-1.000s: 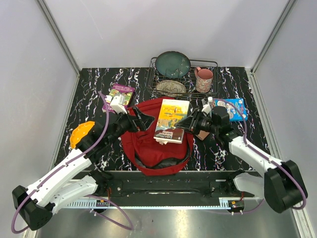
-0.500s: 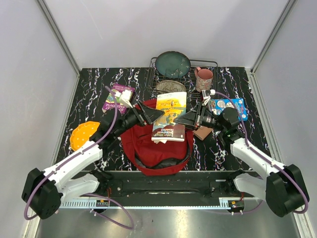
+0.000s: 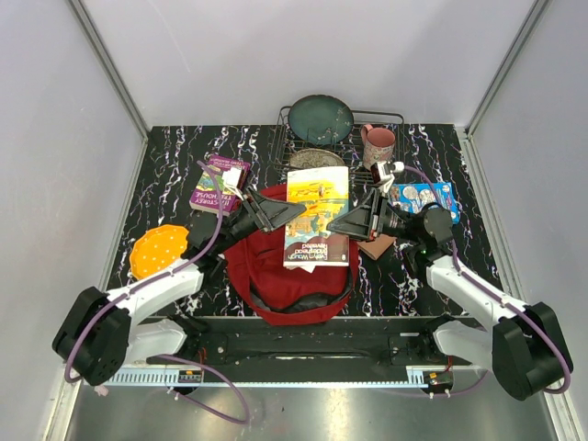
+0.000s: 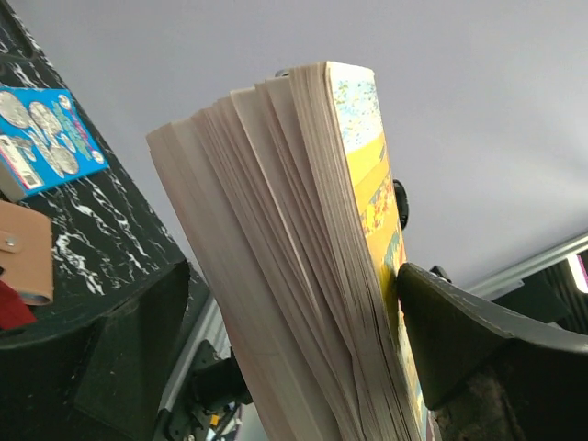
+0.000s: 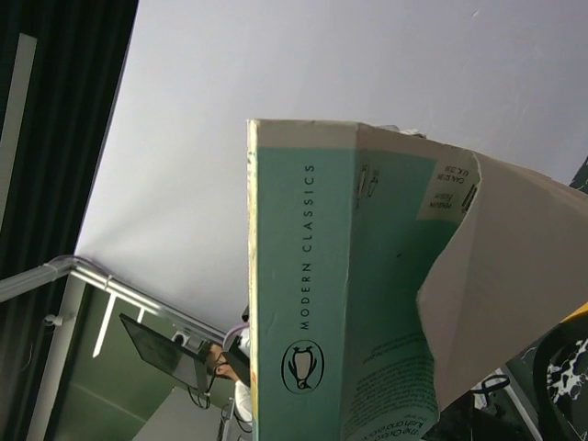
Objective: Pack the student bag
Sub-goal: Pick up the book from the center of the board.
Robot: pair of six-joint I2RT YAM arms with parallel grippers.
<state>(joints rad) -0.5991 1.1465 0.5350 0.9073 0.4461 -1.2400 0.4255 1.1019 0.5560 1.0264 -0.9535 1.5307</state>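
The student bag [image 3: 276, 276], a red backpack, lies flat at the table's near middle. Above it a thick paperback book [image 3: 317, 216] with a yellow cover is held up and tilted. My right gripper [image 3: 354, 223] is shut on the book's right edge; in the right wrist view the teal spine and back cover [image 5: 340, 303] fill the frame and hide the fingers. My left gripper [image 3: 280, 213] straddles the book's left edge with jaws wide. In the left wrist view one finger [image 4: 478, 340] touches the cover of the book [image 4: 303, 257], and the other finger [image 4: 101, 349] stands apart from the pages.
A purple book [image 3: 219, 184] and an orange disc [image 3: 158, 250] lie at the left. At the back a wire rack [image 3: 395, 118] holds a teal plate [image 3: 320, 119], a patterned plate [image 3: 317, 158] and a pink mug [image 3: 378, 145]. A blue package [image 3: 424, 199] and brown wallet [image 3: 377, 246] lie to the right.
The book has risen off the bag and tipped up toward the back. Both grippers rose with it, and the left arm swung inward to the book's left edge.
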